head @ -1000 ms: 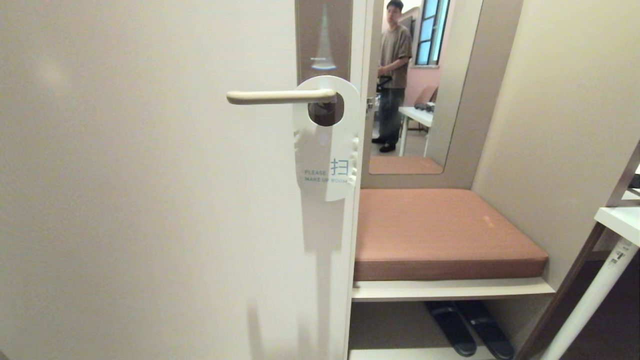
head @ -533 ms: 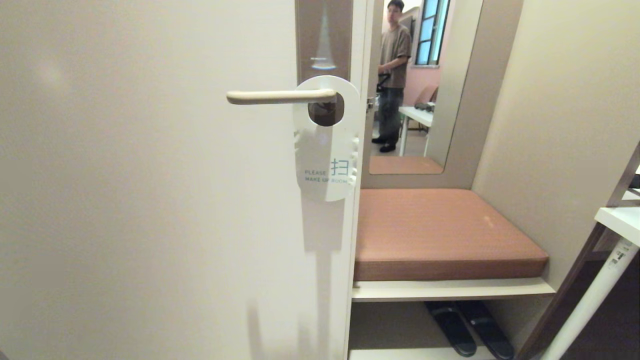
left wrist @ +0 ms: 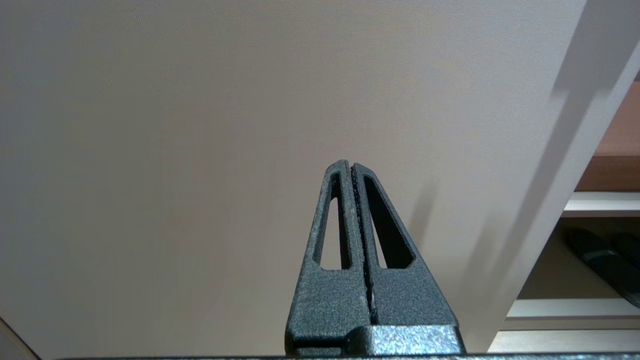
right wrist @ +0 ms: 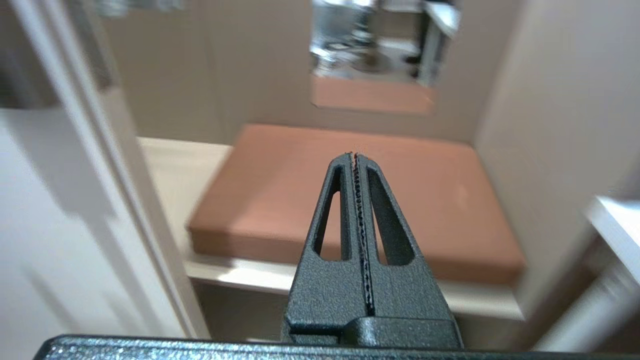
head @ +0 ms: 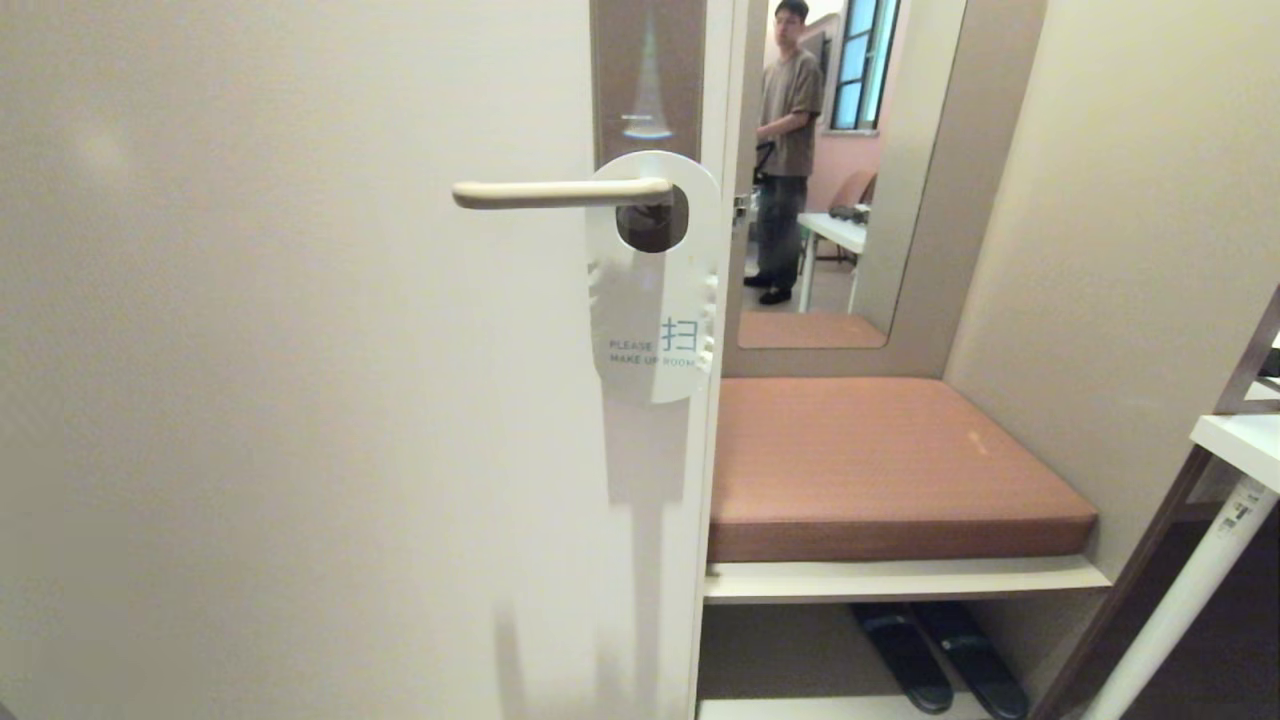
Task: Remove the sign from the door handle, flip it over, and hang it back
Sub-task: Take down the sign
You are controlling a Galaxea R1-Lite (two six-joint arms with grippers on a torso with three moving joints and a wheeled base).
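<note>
Sign point(head: 655, 300) hangs on door handle point(head: 560, 193), white face out; tools closed

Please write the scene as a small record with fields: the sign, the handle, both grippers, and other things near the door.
sign: the sign hangs on the door handle, white face outward, text "PLEASE MAKE UP ROOM"
handle: horizontal lever, passing through the sign's hole
left gripper: left gripper shut, empty, facing the plain door
right gripper: right gripper shut, empty, pointing toward the cushioned bench
below bench: dark slippers
mirror: mirror reflects a person standing
</note>
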